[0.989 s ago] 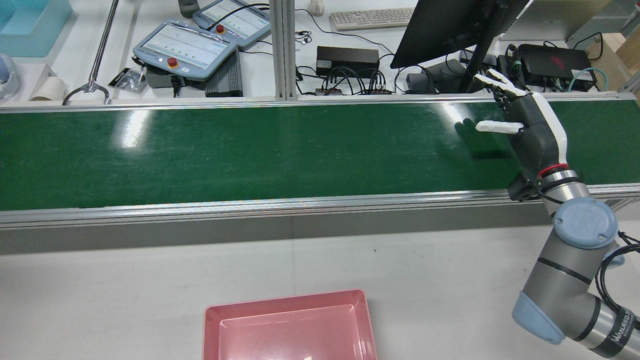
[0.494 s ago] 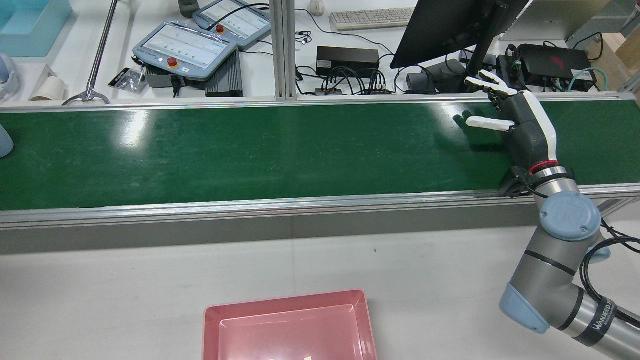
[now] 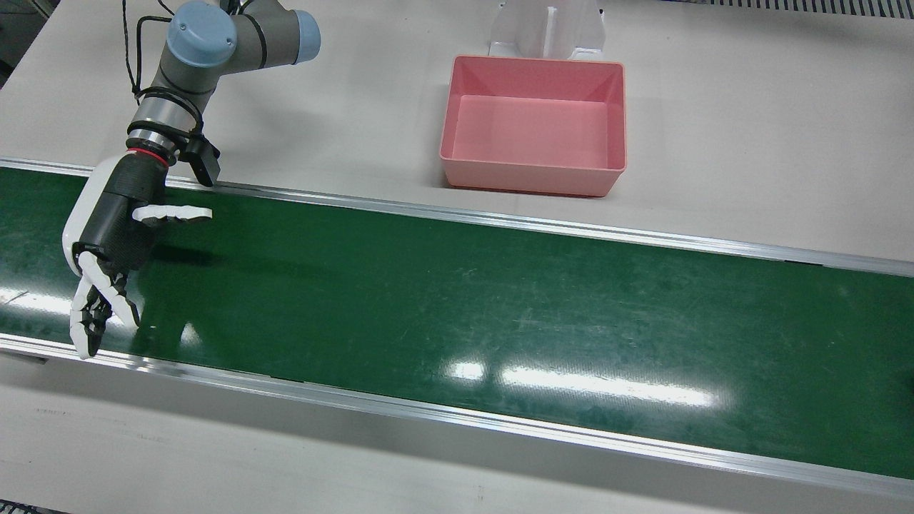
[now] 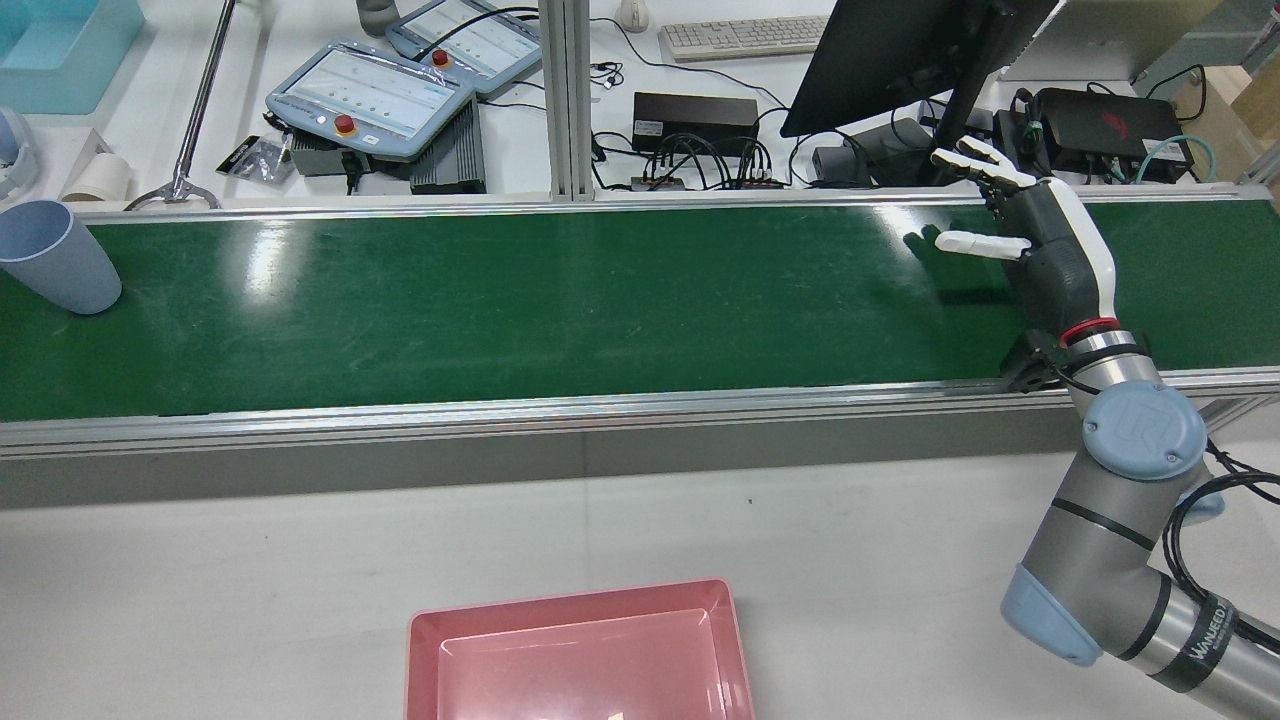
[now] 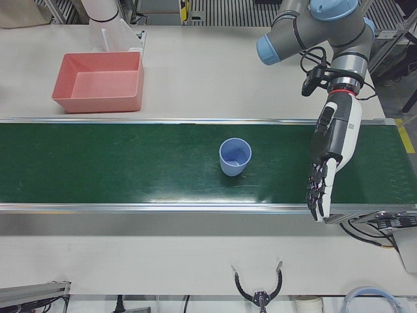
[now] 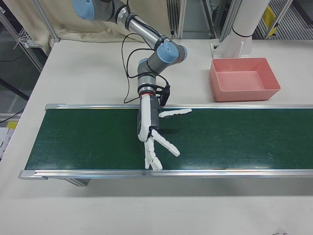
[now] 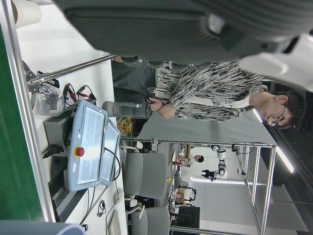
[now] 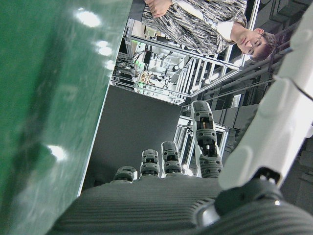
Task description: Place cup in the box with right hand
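The right hand [image 4: 1040, 250], fingers spread and empty over the belt's right end, cannot knock over the upright blue cup [image 4: 55, 257], which stands far off at the left end, through a mistimed closure.

Glossy green belt [image 4: 560, 300] with brushed-metal rails [image 4: 500, 410]; smooth matt plastic cup [image 5: 234, 156] and pink box [image 3: 534, 125].

Bright, even overhead light leaves white glare streaks on the glossy green belt [image 3: 500, 307] and a soft shadow under the right hand [image 3: 114, 235], while both fixed views stay sharp and the hand views show blurred, dark palm surfaces up close.
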`<state>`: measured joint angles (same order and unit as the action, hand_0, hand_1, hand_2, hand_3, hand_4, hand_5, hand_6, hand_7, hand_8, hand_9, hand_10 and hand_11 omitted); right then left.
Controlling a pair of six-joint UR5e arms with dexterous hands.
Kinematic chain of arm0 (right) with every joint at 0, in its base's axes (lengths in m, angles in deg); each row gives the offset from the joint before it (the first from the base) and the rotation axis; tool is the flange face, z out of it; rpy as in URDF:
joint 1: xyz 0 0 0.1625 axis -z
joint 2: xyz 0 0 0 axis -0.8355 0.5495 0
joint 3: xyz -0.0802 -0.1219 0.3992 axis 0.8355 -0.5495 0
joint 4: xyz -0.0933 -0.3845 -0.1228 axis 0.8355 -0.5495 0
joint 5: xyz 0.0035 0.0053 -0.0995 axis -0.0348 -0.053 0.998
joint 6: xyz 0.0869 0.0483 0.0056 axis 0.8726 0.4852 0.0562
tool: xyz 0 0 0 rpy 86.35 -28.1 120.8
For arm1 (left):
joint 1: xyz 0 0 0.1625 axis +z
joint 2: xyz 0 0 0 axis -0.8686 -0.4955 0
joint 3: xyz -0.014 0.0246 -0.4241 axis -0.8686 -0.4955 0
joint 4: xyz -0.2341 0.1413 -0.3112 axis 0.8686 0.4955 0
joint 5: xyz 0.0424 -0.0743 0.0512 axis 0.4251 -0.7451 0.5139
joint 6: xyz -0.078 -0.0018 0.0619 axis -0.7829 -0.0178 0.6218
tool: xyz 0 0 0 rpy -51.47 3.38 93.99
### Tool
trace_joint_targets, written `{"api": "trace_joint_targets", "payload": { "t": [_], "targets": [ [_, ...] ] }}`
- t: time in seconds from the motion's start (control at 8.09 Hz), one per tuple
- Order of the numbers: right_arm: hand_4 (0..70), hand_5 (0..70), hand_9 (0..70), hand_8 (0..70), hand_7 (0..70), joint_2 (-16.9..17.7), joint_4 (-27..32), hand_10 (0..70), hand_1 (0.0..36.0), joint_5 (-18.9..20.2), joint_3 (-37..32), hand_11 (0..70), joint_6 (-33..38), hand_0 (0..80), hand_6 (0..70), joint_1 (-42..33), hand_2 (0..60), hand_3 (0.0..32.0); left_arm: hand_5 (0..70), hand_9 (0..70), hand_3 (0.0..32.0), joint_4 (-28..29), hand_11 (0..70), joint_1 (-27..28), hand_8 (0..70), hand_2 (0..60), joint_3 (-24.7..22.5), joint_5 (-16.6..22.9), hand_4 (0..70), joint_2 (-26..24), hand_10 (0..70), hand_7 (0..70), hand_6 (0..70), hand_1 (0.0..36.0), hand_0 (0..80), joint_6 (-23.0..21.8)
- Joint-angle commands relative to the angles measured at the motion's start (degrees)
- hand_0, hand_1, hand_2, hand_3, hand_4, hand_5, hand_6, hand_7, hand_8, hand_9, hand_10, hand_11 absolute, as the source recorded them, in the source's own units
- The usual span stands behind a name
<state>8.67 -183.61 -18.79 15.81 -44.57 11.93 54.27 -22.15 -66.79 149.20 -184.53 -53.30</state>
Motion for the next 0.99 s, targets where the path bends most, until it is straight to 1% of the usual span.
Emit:
{"api": "trace_joint_targets", "payload": {
  "t": [0.0, 0.12, 0.25, 0.37, 0.49, 0.62, 0.74, 0.87],
  "targets": [
    [18.7, 3.5, 11.9, 5.2, 18.7, 0.4, -0.1, 1.4, 9.2, 0.4, 1.8, 3.1, 0.1, 47.3, 4.7, -0.7, 7.8, 0.0, 0.0, 0.0, 0.0, 0.0, 0.0, 0.0, 0.0, 0.0, -0.1, 0.0, 0.0, 0.0, 0.0, 0.0, 0.0, 0.0, 0.0, 0.0],
    [20.0, 3.5, 11.9, 5.2, 18.9, 0.4, -0.1, 1.2, 8.4, 0.5, 1.8, 2.9, 0.2, 47.6, 4.7, -0.9, 5.3, 0.0, 0.0, 0.0, 0.0, 0.0, 0.0, 0.0, 0.0, 0.0, 0.0, 0.0, 0.0, 0.0, 0.0, 0.0, 0.0, 0.0, 0.0, 0.0],
    [18.8, 3.5, 11.8, 5.1, 18.8, 0.4, -0.1, 0.9, 9.2, 0.5, 1.9, 2.4, 0.2, 47.3, 4.6, -0.9, 7.8, 0.0, 0.0, 0.0, 0.0, 0.0, 0.0, 0.0, 0.0, 0.0, 0.0, 0.0, 0.0, 0.0, 0.0, 0.0, 0.0, 0.0, 0.0, 0.0],
    [20.9, 3.5, 11.8, 5.1, 18.8, 0.4, -0.1, 1.0, 7.4, 0.5, 1.9, 2.5, 0.2, 48.0, 4.6, -0.6, 2.6, 0.0, 0.0, 0.0, 0.0, 0.0, 0.0, 0.0, 0.0, 0.0, 0.0, 0.0, 0.0, 0.0, 0.0, 0.0, 0.0, 0.0, 0.0, 0.1],
    [20.1, 3.5, 11.8, 5.1, 18.5, 0.4, -0.1, 1.3, 7.5, 0.5, 2.1, 3.0, 0.2, 48.0, 4.6, -0.7, 2.5, 0.0, 0.0, 0.0, 0.0, 0.0, 0.0, 0.0, 0.0, 0.0, 0.0, 0.0, 0.0, 0.0, 0.0, 0.0, 0.0, 0.0, 0.0, 0.0],
    [18.9, 3.6, 11.7, 5.0, 18.6, 0.5, -0.1, 1.3, 8.4, 0.5, 2.5, 3.0, 0.1, 47.6, 4.6, -1.1, 5.2, 0.0, 0.0, 0.0, 0.0, 0.0, 0.0, 0.0, 0.0, 0.0, 0.0, 0.0, 0.0, 0.0, 0.0, 0.0, 0.0, 0.0, 0.0, 0.0],
    [18.9, 3.6, 11.8, 5.1, 18.8, 0.5, -0.1, 1.1, 8.4, 0.5, 2.6, 2.8, 0.1, 47.8, 4.6, -2.4, 5.2, 0.0, 0.0, 0.0, 0.0, 0.0, 0.0, 0.0, 0.0, 0.0, 0.0, 0.0, 0.0, 0.0, 0.0, 0.0, 0.0, 0.0, 0.0, 0.0],
    [21.2, 3.5, 11.9, 5.2, 19.0, 0.4, -0.1, 1.0, 7.4, 0.6, 2.9, 2.5, 0.1, 48.1, 4.7, -3.4, 2.6, 0.0, 0.0, 0.0, 0.0, 0.0, 0.0, 0.0, 0.0, 0.0, 0.0, 0.0, 0.0, 0.0, 0.0, 0.0, 0.0, 0.0, 0.0, 0.0]
  ]
}}
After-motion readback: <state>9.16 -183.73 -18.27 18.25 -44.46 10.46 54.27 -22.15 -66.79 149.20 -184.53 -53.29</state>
